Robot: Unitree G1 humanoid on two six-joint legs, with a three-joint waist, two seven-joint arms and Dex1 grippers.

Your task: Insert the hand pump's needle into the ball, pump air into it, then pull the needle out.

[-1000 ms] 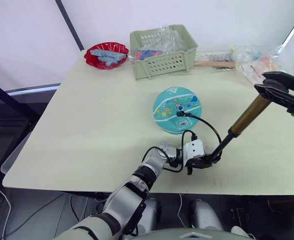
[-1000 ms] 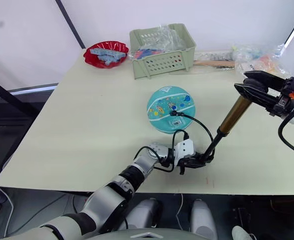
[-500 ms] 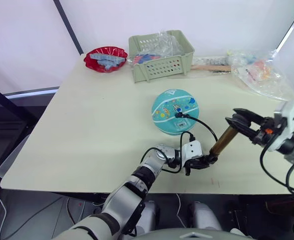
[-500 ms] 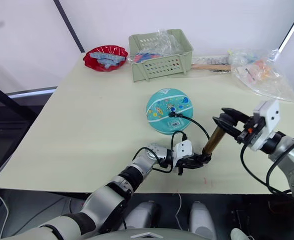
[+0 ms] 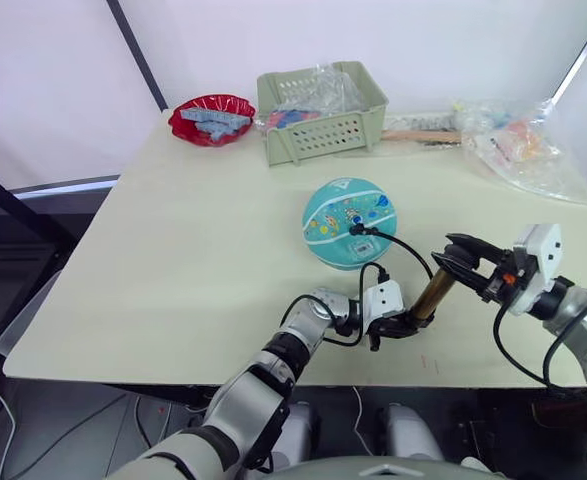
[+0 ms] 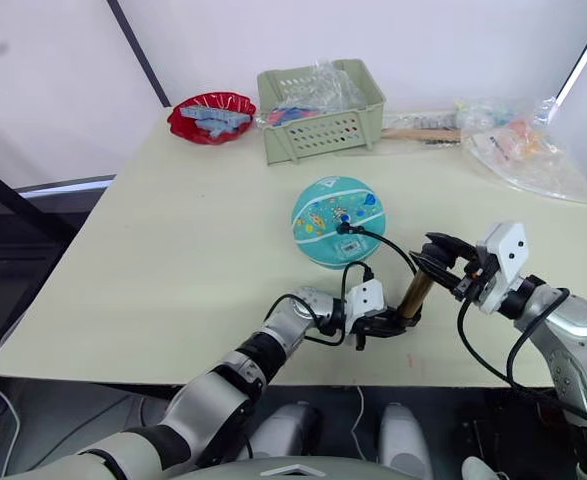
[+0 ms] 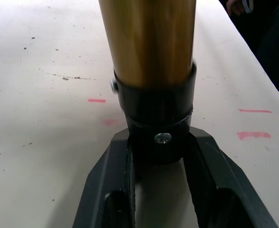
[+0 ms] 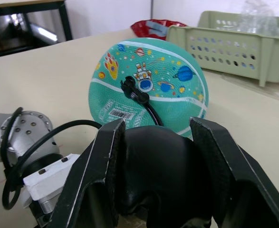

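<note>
Your left pincer (image 5: 405,325) is pinching the black foot of the short hand pump with the gold-bronze metallic barrel (image 5: 434,293), its two fingers (image 7: 111,190) pressed on either side of the collar so the base stays pinned to the pale tabletop (image 5: 173,250) while you work the handle. Your right pincer (image 6: 439,255) is closed over the black T-handle at the pump's upper end; the handle sits low against the barrel, which I judge to be the bottom of a stroke. The pump stands just beside the teal ball with white stripes and cartoon prints (image 5: 349,221), on its near right side, long axis tilted: foot toward you and the ball, handle leaning up and away to the right. The thin black hose (image 5: 403,248) arcs from the foot over to the ball, where the needle's black fitting (image 8: 131,89) is seated in the valve, so the needle itself is hidden inside. Behind the ball sits a pale green slotted plastic basket (image 5: 322,105).
</note>
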